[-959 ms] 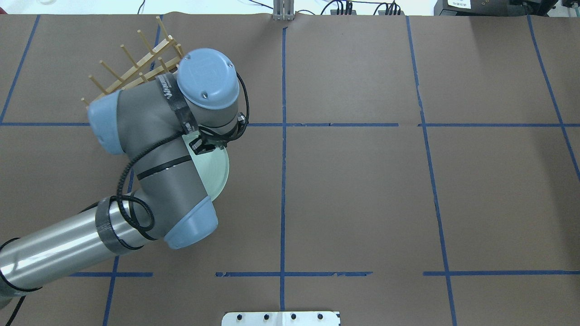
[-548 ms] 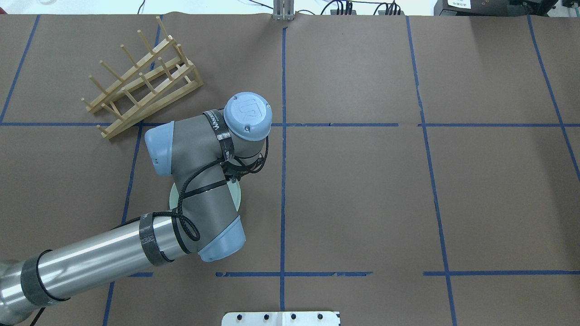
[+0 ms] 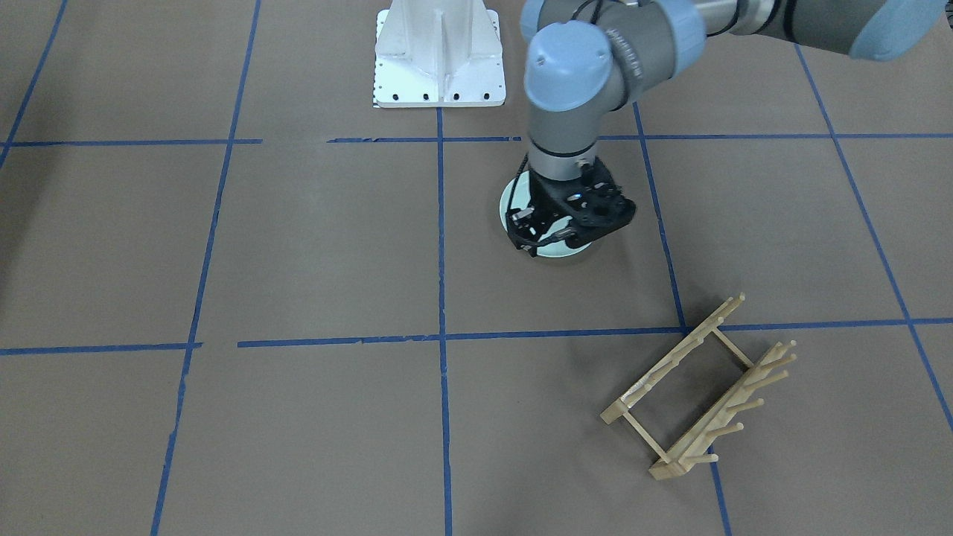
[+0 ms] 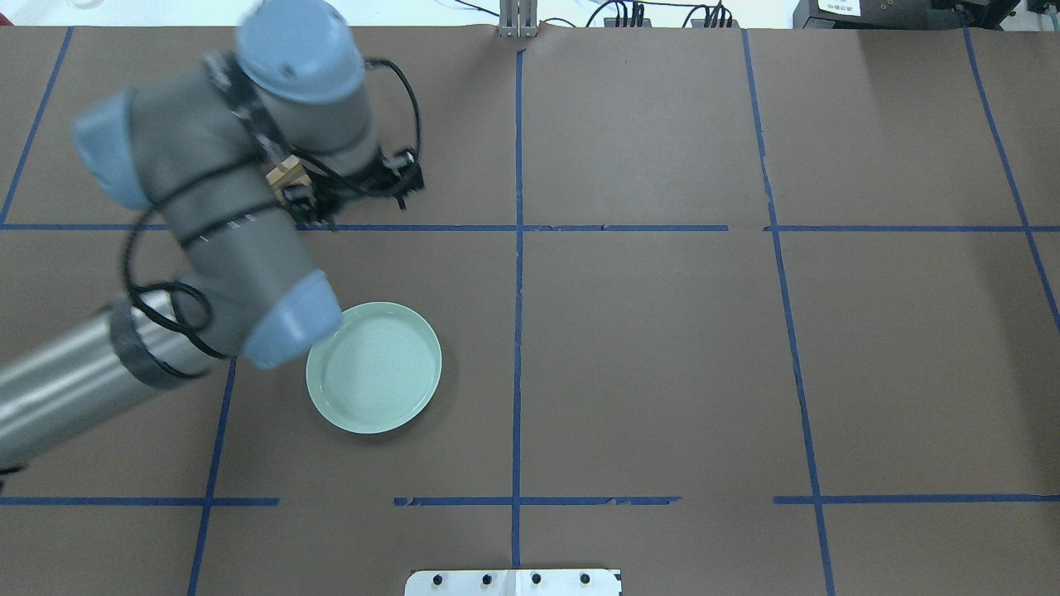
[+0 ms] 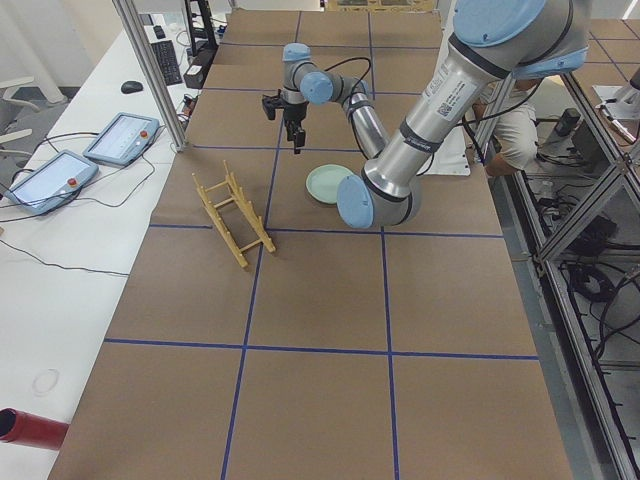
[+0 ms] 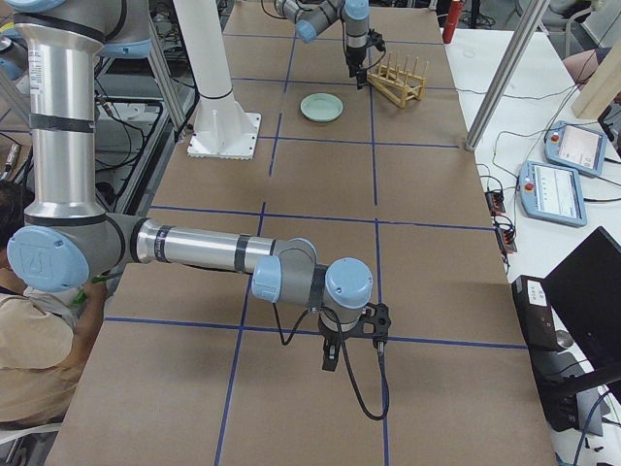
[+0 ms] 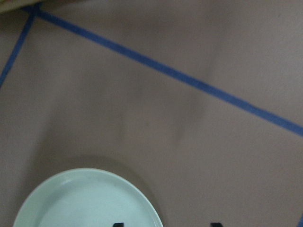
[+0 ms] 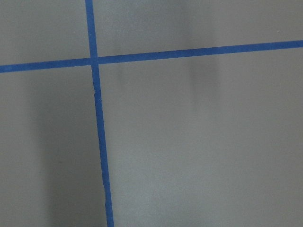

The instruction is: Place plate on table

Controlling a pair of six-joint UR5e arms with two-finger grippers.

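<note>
The pale mint-green plate lies flat on the brown table, left of the middle tape line. It also shows in the front view, the left side view, the right side view and the left wrist view. My left gripper is open and empty, raised beyond the plate toward the rack. In the front view the left gripper stands right over the plate. My right gripper hangs low over the table far from the plate; it is open.
The light wooden peg rack stands past the plate, mostly hidden by my left arm in the overhead view. The white robot base is at the table's near edge. The right wrist view shows only tape lines.
My left arm carried the tilted plate away from the rack, lowered it flat on the table and let go. The arm has since risen and swung back toward the rack.
</note>
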